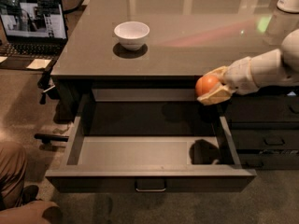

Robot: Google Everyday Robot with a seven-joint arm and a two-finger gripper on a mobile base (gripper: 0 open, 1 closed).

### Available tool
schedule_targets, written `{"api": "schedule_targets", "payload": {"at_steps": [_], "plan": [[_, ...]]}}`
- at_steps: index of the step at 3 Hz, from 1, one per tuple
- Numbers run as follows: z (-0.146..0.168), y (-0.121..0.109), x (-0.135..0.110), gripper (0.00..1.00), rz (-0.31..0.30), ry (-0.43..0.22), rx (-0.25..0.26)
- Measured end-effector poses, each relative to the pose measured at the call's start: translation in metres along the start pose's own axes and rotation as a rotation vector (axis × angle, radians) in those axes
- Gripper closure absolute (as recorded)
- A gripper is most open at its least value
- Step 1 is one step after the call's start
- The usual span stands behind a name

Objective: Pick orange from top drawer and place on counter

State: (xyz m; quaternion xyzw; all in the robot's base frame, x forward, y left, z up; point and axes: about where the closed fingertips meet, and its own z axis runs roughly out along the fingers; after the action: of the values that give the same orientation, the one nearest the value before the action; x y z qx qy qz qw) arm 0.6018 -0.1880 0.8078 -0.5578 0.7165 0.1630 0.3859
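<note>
The orange point(206, 84) is a small round orange fruit held in my gripper point(212, 86), whose pale fingers are shut on it from above and below. The gripper reaches in from the right on a white arm and holds the orange in the air above the right rear of the open top drawer point(135, 150), level with the counter's dark front edge. The drawer is pulled out, its grey floor bare, with a small metal handle point(150, 187) on its front. The glossy grey-brown counter point(187, 36) lies just behind and above the orange.
A white bowl point(131, 34) stands on the counter's left part. A white object point(286, 10) stands at the counter's far right. A laptop point(32, 24) sits on a lower surface at left. Narrower dark drawers point(271, 139) are at right. A person's knee point(14, 171) is at lower left.
</note>
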Motion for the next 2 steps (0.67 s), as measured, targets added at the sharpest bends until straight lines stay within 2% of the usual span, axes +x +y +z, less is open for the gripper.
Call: {"api": "schedule_targets", "payload": {"at_steps": [1, 2], "plan": [[-0.020, -0.006, -0.013, 1.00, -0.002, 0.016, 0.013], [-0.022, -0.026, -0.020, 1.00, 0.009, 0.025, 0.054]]}}
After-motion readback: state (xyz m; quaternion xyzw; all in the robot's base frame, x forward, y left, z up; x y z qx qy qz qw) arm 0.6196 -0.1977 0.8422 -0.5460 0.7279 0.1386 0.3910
